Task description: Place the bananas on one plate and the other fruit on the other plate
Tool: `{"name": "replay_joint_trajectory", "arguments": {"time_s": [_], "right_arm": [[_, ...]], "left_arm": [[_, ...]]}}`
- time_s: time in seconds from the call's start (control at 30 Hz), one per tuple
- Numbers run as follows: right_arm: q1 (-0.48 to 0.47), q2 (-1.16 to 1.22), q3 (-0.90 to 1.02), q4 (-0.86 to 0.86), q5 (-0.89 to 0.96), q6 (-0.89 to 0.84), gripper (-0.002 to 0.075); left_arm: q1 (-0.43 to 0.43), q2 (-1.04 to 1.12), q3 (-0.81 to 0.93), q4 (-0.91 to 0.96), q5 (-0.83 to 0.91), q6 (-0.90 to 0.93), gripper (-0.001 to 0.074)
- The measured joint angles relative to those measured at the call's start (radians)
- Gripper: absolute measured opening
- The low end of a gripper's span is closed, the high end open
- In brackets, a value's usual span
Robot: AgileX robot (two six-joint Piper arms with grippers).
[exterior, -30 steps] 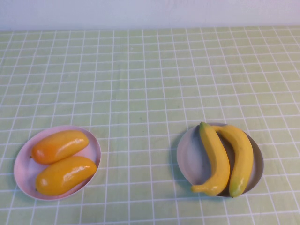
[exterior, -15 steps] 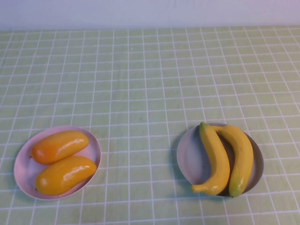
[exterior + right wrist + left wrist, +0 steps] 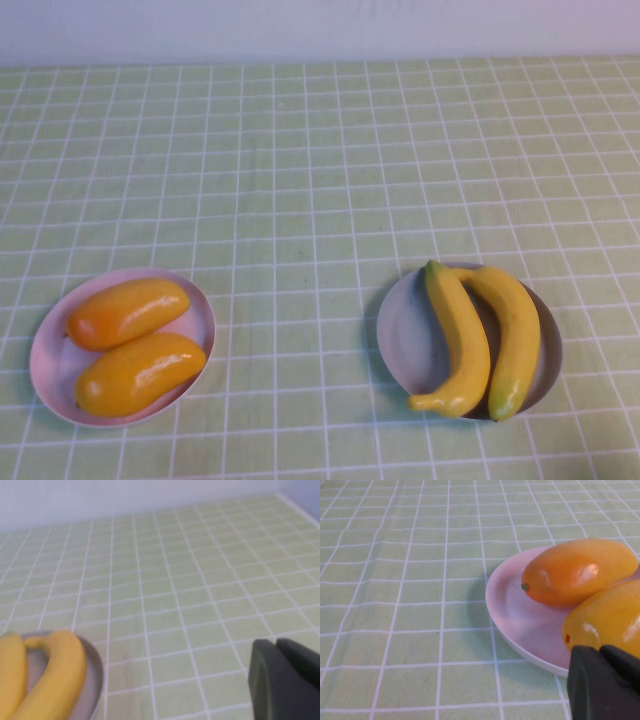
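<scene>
Nothing has shifted: your curved yellow plastic bananas [image 3: 480,340] stay on the grey-blue plate [image 3: 400,340] at four o'clock, the glossy orange mango-like fruits [image 3: 130,345] on the pale pink plate [image 3: 45,370] at eight o'clock, so sorting looks finished. The left gripper [image 3: 605,682] sits beside the pink plate, the right gripper [image 3: 285,680] near the grey-blue plate; both look pressed together.

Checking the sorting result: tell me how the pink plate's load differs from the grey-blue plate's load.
The pink plate on the robot's left carries two plump orange mangoes; the grey-blue plate on the right carries two long curved yellow bananas. The mangoes lie slanted, the bananas nearly lengthwise away from the robot. Both pairs lie touching. The left gripper sits near the pink plate, the right gripper beside the grey-blue plate.
</scene>
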Motion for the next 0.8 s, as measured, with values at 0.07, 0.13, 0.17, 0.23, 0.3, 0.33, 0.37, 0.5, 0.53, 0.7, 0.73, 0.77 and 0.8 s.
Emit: {"name": "replay_joint_trajectory", "arguments": {"time_s": [0.07, 0.13, 0.17, 0.23, 0.3, 0.33, 0.37, 0.5, 0.53, 0.7, 0.73, 0.77, 0.8], "right_arm": [[-0.029, -0.069, 0.010, -0.001, 0.005, 0.004, -0.0015], [-0.034, -0.131, 0.010, -0.002, 0.020, 0.004, -0.0015], [-0.036, -0.161, 0.010, -0.002, 0.032, 0.004, -0.0015], [-0.031, -0.215, 0.010, -0.002, 0.071, 0.004, -0.0015], [-0.010, -0.267, 0.010, -0.002, 0.127, 0.004, -0.0015], [0.003, -0.284, 0.010, -0.002, 0.150, 0.004, -0.0015], [0.017, -0.292, 0.010, -0.002, 0.172, 0.004, -0.0015], [0.054, -0.294, 0.010, -0.002, 0.214, 0.004, -0.0015], [0.057, -0.294, 0.010, -0.002, 0.221, 0.004, -0.0015], [0.061, -0.296, 0.010, -0.002, 0.227, -0.003, -0.0015], [0.061, -0.296, 0.010, -0.002, 0.227, -0.018, -0.0015], [0.061, -0.296, 0.010, 0.006, 0.227, -0.046, -0.0015], [0.061, -0.296, 0.010, 0.043, 0.229, -0.092, -0.0015]], "left_arm": [[0.000, 0.000, 0.000, 0.000, 0.000, 0.000, -0.0001], [0.000, 0.000, 0.000, 0.000, 0.000, 0.000, -0.0001], [0.000, 0.000, 0.000, 0.000, 0.000, 0.000, -0.0001], [0.000, 0.000, 0.000, 0.000, 0.000, 0.000, -0.0001], [0.000, 0.000, 0.000, 0.000, 0.000, 0.000, -0.0001], [0.000, 0.000, 0.000, 0.000, 0.000, 0.000, -0.0001], [0.000, 0.000, 0.000, 0.000, 0.000, 0.000, -0.0001], [0.000, 0.000, 0.000, 0.000, 0.000, 0.000, -0.0001], [0.000, 0.000, 0.000, 0.000, 0.000, 0.000, -0.0001], [0.000, 0.000, 0.000, 0.000, 0.000, 0.000, -0.0001], [0.000, 0.000, 0.000, 0.000, 0.000, 0.000, -0.0001], [0.000, 0.000, 0.000, 0.000, 0.000, 0.000, -0.0001], [0.000, 0.000, 0.000, 0.000, 0.000, 0.000, -0.0001]]}}
